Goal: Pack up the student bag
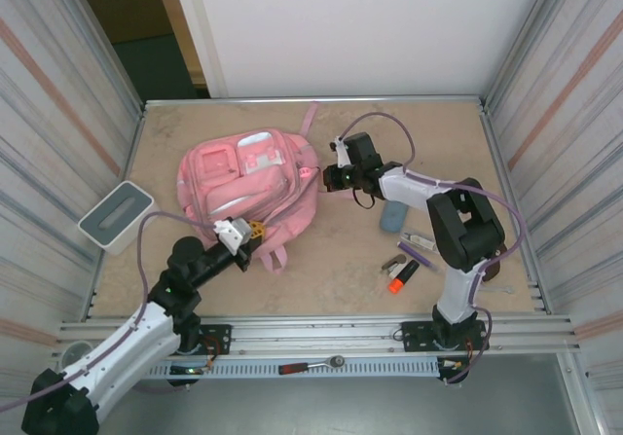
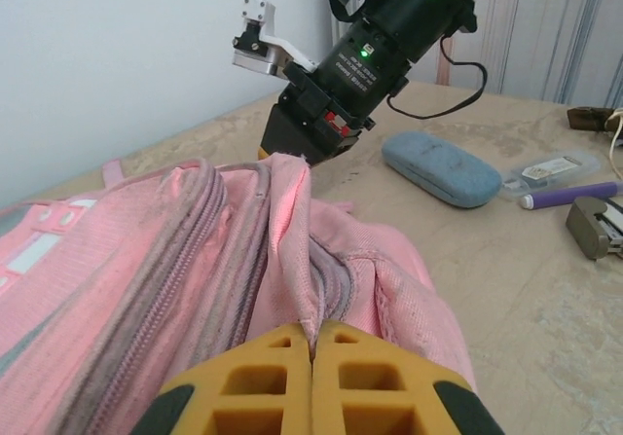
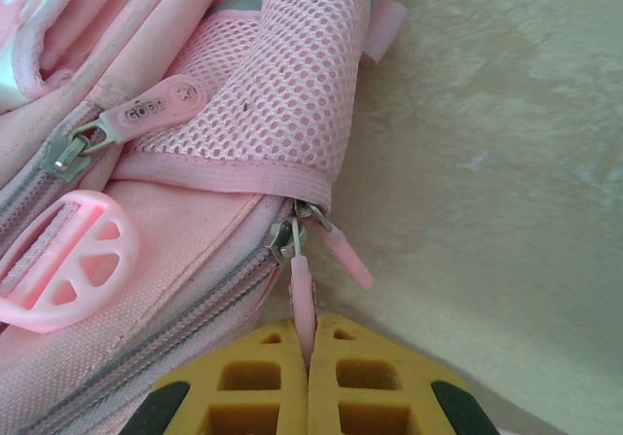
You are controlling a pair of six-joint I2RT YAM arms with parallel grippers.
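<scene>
A: Where does the bag point(image 1: 243, 187) lie?
B: On the tabletop point(image 1: 321, 270), in the left half and a little toward the back wall. It lies flat with the front pockets facing up.

A: What is the left gripper point(image 2: 312, 343) doing?
B: Its yellow fingers point(image 2: 253, 381) are pressed together on a fold of pink fabric at the near edge of the bag, just beside a zip. The fold stands up between them.

A: And the right gripper point(image 3: 309, 347)?
B: It is also closed. It pinches a pink zip pull point(image 3: 303, 294) on the right side of the bag, just under the mesh pocket point(image 3: 282, 94). A second pull hangs free beside the first one.

A: What else is on the tabletop?
B: A grey-white box point(image 1: 118, 216) sits left of the bag, near the side wall and not touching it. Right of the bag, under the right arm, lies a blue case point(image 1: 392, 217). Nearer to that arm's base are a purple pen point(image 1: 414, 253) and an orange marker point(image 1: 402, 277), with some small items that I cannot tell
</scene>
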